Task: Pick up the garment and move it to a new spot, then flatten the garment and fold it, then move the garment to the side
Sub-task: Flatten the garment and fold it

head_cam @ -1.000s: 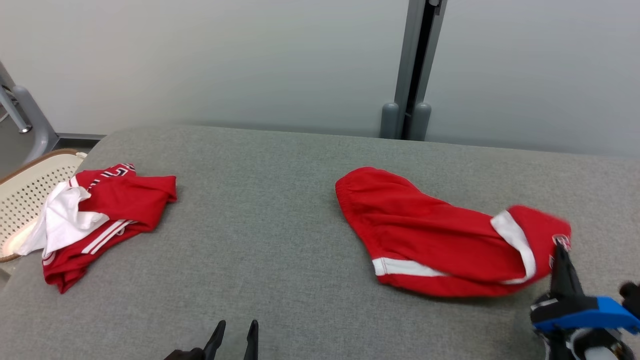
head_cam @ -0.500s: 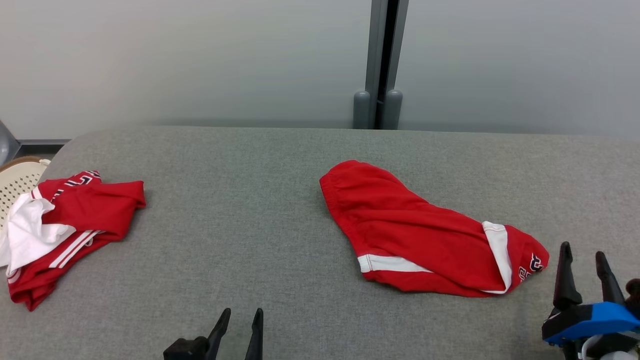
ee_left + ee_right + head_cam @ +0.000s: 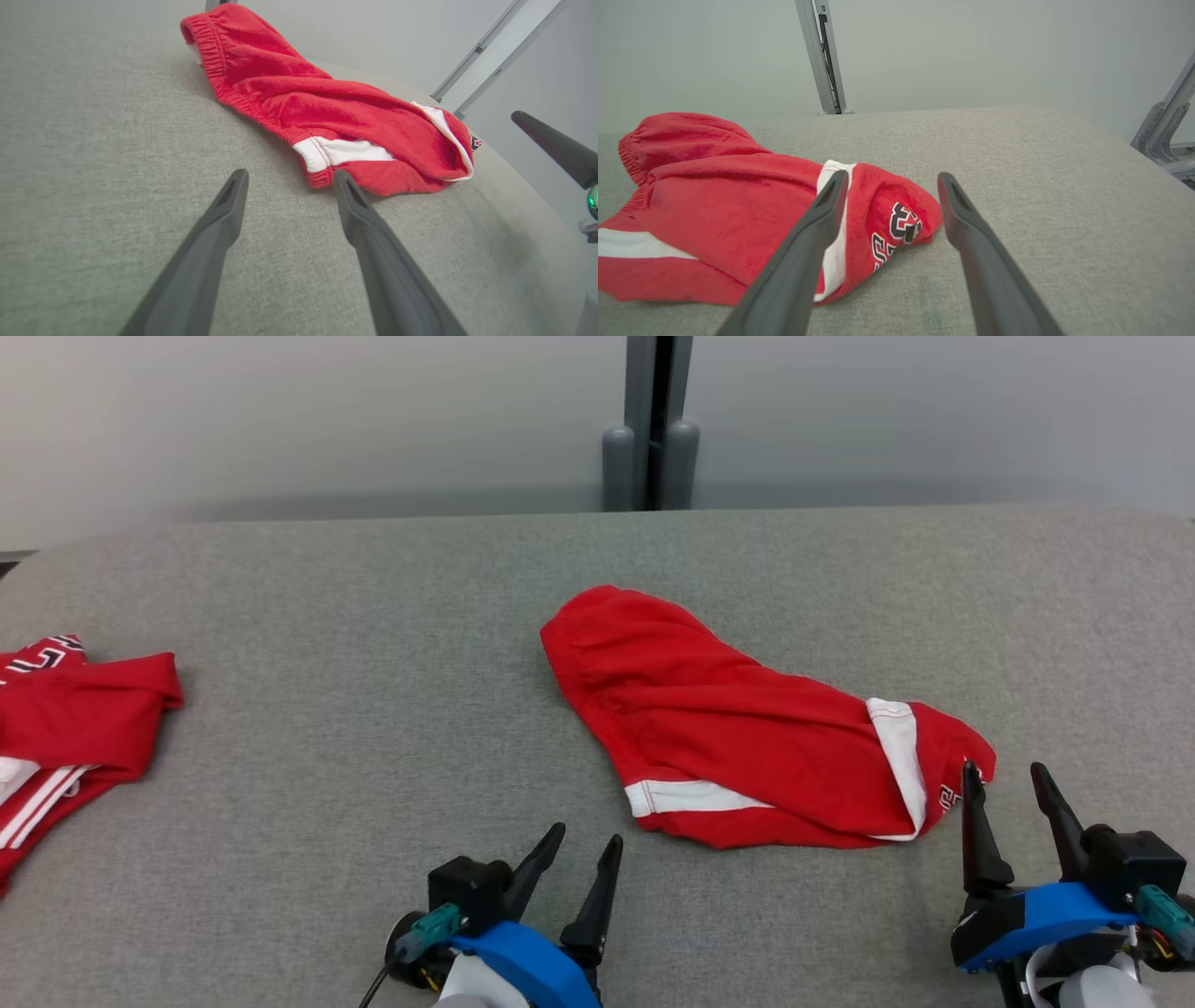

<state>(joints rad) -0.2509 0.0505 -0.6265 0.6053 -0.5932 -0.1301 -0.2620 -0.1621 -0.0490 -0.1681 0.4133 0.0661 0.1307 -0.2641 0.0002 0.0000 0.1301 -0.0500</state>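
Head view: the red shorts (image 3: 738, 737) lie rumpled right of centre on the grey woven table (image 3: 373, 728). Their long axis slants from the gathered waistband (image 3: 560, 635) at far left to the leg hem at near right. The left claw (image 3: 587, 833) is spread wide and empty. So is the right claw (image 3: 1004, 767), just beside the hem. Another red garment (image 3: 84, 709) lies at the left edge.

Left wrist view: soft fleecy cloth, its white band (image 3: 345, 151) nearest the fingers.

Right wrist view: black-and-white lettering (image 3: 901, 224) shows between the fingers; one tip may touch the cloth.
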